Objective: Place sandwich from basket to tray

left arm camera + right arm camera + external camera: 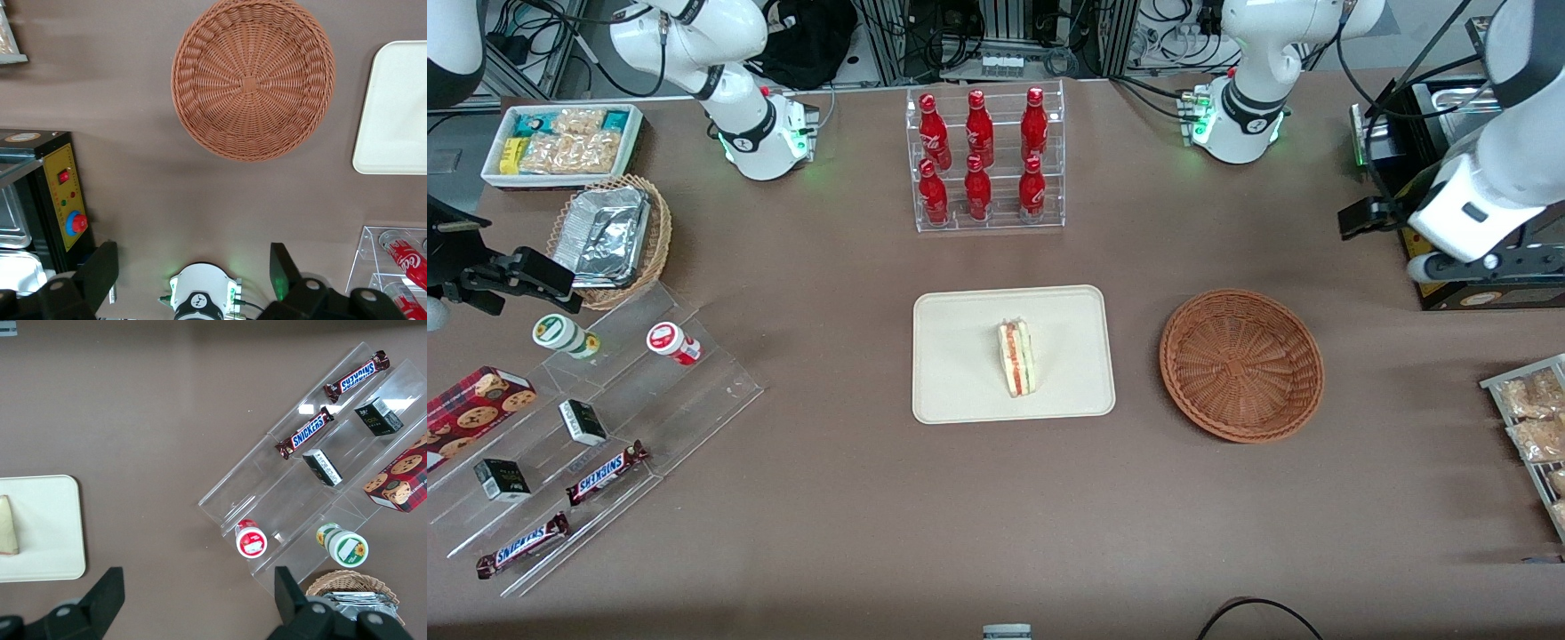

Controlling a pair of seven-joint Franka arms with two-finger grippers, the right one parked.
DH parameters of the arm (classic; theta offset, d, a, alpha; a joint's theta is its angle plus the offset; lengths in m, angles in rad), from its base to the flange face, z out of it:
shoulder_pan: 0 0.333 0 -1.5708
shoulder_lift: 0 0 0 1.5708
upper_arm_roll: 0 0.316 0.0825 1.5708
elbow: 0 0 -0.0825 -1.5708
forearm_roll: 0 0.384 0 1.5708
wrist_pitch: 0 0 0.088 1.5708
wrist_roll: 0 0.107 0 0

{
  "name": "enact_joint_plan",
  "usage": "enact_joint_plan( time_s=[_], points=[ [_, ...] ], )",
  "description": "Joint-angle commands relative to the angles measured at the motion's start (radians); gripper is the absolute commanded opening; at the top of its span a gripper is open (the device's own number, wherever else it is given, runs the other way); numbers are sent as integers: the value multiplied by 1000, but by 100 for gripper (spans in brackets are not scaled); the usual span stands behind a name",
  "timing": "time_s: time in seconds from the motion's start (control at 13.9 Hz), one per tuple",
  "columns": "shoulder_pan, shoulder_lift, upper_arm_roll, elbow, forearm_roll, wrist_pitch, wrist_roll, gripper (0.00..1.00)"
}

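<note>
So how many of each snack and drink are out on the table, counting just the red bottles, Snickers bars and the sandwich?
Red bottles: 6
Snickers bars: 2
Sandwich, on the tray: 1
Total: 9
The basket holds nothing; the gripper hangs open above the table beside it.

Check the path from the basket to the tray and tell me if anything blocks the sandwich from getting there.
Nothing visible blocks it; bare table separates the basket from the tray. The sandwich already lies on the tray, and the basket is empty. The gripper hangs open, holding nothing, high above the table at the working arm's end.
</note>
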Motion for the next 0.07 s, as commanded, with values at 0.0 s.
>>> enact_joint_plan(
  time_s=[0.0],
  points=[
    [-21, 1, 19, 23, -25, -17, 20, 100]
  ],
)
